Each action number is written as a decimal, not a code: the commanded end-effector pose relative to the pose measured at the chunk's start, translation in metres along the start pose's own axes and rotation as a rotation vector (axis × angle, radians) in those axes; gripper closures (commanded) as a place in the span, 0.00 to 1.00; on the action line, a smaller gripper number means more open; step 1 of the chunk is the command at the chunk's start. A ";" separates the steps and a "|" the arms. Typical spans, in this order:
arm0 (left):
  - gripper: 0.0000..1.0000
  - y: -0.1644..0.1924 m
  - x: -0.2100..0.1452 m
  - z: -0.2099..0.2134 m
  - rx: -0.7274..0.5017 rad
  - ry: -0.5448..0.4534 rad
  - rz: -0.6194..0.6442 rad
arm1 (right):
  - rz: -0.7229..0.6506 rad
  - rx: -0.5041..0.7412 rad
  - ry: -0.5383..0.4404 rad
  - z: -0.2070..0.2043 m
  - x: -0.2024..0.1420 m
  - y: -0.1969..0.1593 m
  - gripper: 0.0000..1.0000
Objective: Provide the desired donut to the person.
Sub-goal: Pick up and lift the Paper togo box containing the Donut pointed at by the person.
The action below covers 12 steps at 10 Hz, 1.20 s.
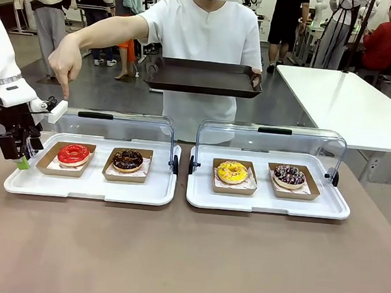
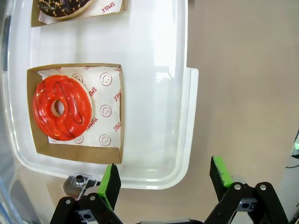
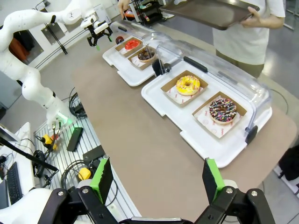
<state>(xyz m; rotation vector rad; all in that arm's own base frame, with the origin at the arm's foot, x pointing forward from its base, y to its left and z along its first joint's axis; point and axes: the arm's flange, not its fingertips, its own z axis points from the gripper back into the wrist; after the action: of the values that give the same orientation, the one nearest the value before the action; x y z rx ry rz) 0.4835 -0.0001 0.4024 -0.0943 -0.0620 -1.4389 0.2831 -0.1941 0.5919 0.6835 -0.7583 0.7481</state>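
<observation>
The person [image 1: 204, 44] stands across the table with a dark serving tray [image 1: 203, 77] in one hand. The other hand [image 1: 65, 66] points a finger down at the red-glazed donut [image 1: 73, 154], which lies in a cardboard tray at the left end of the left white tray [image 1: 89, 186]. My left gripper [image 1: 18, 157] hangs open just off that tray's left end. In the left wrist view the left gripper [image 2: 166, 179] has spread fingers over the tray's rim [image 2: 184, 140] and bare table, the red donut [image 2: 62, 107] beyond. High over the table's right end, my right gripper [image 3: 157, 179] is open and holds nothing.
A chocolate donut [image 1: 127, 160] shares the left tray. The right tray [image 1: 266, 202] holds a yellow donut [image 1: 232, 172] and a dark sprinkled donut [image 1: 289, 175]. Clear lids [image 1: 271, 143] stand raised behind both trays. Bare brown tabletop [image 1: 186, 255] spreads in front.
</observation>
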 end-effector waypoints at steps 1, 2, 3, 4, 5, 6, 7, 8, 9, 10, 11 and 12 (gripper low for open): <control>0.00 0.010 0.002 -0.008 -0.005 0.004 -0.003 | 0.008 0.008 -0.011 0.000 0.000 0.000 0.00; 0.00 0.018 0.005 -0.014 0.005 0.020 -0.027 | 0.008 0.008 -0.011 0.000 0.000 0.000 0.00; 0.00 0.026 0.008 -0.022 0.002 0.030 -0.023 | 0.008 0.008 -0.011 0.000 0.000 0.000 0.00; 0.00 0.033 0.009 -0.030 -0.007 0.045 -0.019 | 0.008 0.008 -0.011 0.000 0.000 0.000 0.00; 0.00 0.041 0.009 -0.039 -0.020 0.060 -0.011 | 0.008 0.008 -0.011 0.000 0.000 0.000 0.00; 0.00 0.047 0.009 -0.046 -0.031 0.068 -0.007 | 0.008 0.008 -0.011 0.000 0.000 0.000 0.00; 0.00 0.050 0.008 -0.051 -0.027 0.074 -0.007 | 0.008 0.008 -0.011 0.000 0.000 0.000 0.00; 0.00 0.054 0.006 -0.056 -0.025 0.072 -0.012 | 0.008 0.008 -0.011 0.000 0.000 0.000 0.00; 0.00 0.059 0.005 -0.061 -0.023 0.067 -0.009 | 0.008 0.008 -0.011 0.000 0.000 0.000 0.00; 0.00 0.062 0.003 -0.064 -0.011 0.070 -0.001 | 0.008 0.008 -0.011 0.000 0.000 0.000 0.00; 0.00 0.062 0.002 -0.066 -0.006 0.073 0.007 | 0.008 0.008 -0.011 0.000 0.000 0.000 0.00; 0.00 0.062 0.002 -0.068 0.001 0.083 0.014 | 0.008 0.008 -0.011 0.000 0.000 0.000 0.00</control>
<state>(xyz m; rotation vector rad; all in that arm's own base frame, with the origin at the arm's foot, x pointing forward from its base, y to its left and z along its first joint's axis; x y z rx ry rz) 0.5353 -0.0016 0.3360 -0.0845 0.0043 -1.4562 0.2833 -0.1941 0.5917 0.6837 -0.7575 0.7477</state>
